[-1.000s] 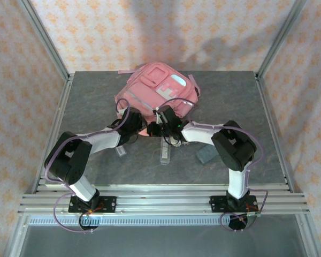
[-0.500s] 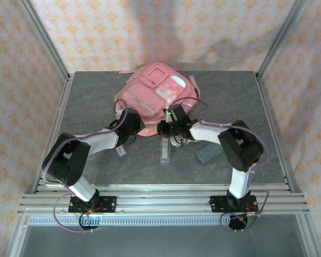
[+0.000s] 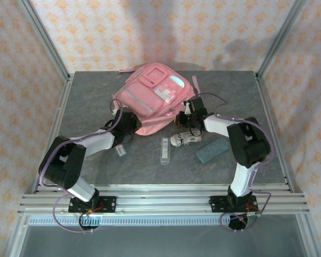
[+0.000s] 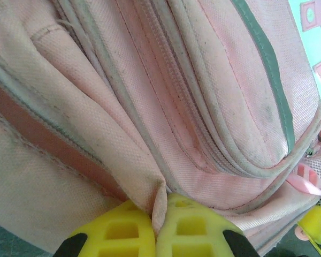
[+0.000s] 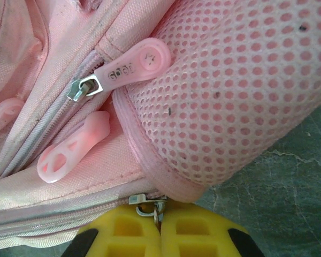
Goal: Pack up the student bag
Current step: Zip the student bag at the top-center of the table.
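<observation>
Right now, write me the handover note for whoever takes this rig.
Left tool: shut, pinching a fold of the student bag at its near edge.
Right tool: shut on a metal zip slider beside the mesh pocket.
Bag lies on the table's far half.
Done: both grips set.
To do: finish opening the zip, then pack the clear case, grey block, white-and-dark item and small clear piece lying nearer the bases.

Dark grey marbled tabletop (image 3: 85, 96) enclosed by cream fabric walls with an orange floral print (image 3: 150, 32).
The walls stand at 9, 12 and 3 o'clock. Silver aluminium posts (image 3: 46, 38) rise at the 10 and 2 o'clock corners. A slotted silver aluminium rail (image 3: 166, 201) crosses the 6 o'clock edge. Soft, even light leaves faint grey shadows on the 12 o'clock wall.
</observation>
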